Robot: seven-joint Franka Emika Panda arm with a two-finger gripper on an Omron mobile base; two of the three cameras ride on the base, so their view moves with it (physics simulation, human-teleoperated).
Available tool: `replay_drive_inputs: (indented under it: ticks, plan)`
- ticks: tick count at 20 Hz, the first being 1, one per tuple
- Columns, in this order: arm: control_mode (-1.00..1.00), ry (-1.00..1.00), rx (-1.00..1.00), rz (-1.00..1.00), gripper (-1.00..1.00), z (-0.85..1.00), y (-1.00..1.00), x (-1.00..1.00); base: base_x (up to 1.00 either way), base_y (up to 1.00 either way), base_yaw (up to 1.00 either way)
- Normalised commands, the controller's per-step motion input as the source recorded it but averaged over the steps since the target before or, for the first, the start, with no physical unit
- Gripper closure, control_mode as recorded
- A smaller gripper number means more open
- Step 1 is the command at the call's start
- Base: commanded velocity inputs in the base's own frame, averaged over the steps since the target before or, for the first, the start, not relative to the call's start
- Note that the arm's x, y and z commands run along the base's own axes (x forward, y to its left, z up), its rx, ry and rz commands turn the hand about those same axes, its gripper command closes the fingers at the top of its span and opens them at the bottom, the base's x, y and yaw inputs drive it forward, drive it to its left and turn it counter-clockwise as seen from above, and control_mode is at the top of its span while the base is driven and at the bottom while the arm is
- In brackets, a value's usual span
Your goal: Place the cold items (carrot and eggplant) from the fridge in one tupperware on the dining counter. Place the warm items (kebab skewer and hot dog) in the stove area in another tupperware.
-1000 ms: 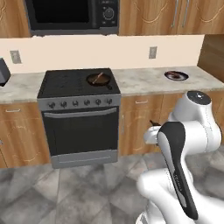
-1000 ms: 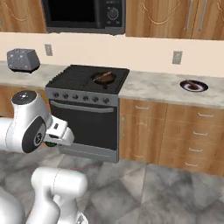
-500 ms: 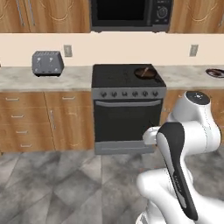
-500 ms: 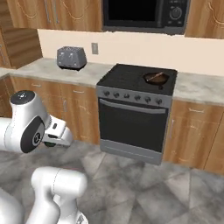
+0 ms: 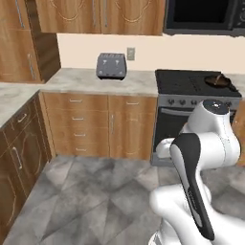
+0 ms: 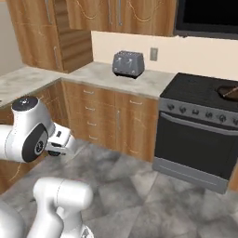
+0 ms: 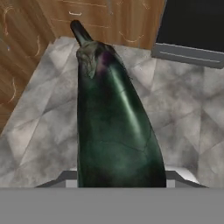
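Glossy eggplant (image 7: 116, 127); wood cabinets (image 5: 100, 122) (grained).

The toaster (image 5: 111, 65) stood on the counter (image 5: 86, 82) against the back wall, with the stove (image 5: 191, 103) just beside that counter at 3 o'clock. A pan (image 5: 219, 80) sat on the stove top toward its far right. The microwave (image 5: 206, 16) hung above the stove at 12 o'clock. Drawers (image 5: 76, 124) sat below the toaster. In the hand view, the eggplant (image 7: 114, 118) reached out from the claw, stem toward 11 o'clock, above the floor (image 7: 39, 118).
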Motion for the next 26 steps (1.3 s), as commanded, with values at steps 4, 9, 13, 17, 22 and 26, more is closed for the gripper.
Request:
replay_drive_inputs:
  ticks: [4,9,13,17,22,26]
  plan:
    - [1.00,0.00,0.00,0.00,1.00,0.00,0.00,0.00,-0.64,1.00,0.68]
    - [1.00,0.00,0.00,0.00,1.00,0.00,0.00,0.00,-0.66,1.00,0.67]
    - [1.00,0.00,0.00,0.00,1.00,0.00,0.00,0.00,-0.69,1.00,0.57]
    - [1.00,0.00,0.00,0.00,1.00,0.00,0.00,0.00,-0.66,1.00,0.49]
    - [1.00,0.00,0.00,0.00,1.00,0.00,0.00,0.00,-0.42,1.00,0.36]
    - [1.00,0.00,0.00,0.00,1.00,0.00,0.00,0.00,-0.10,1.00,0.17]
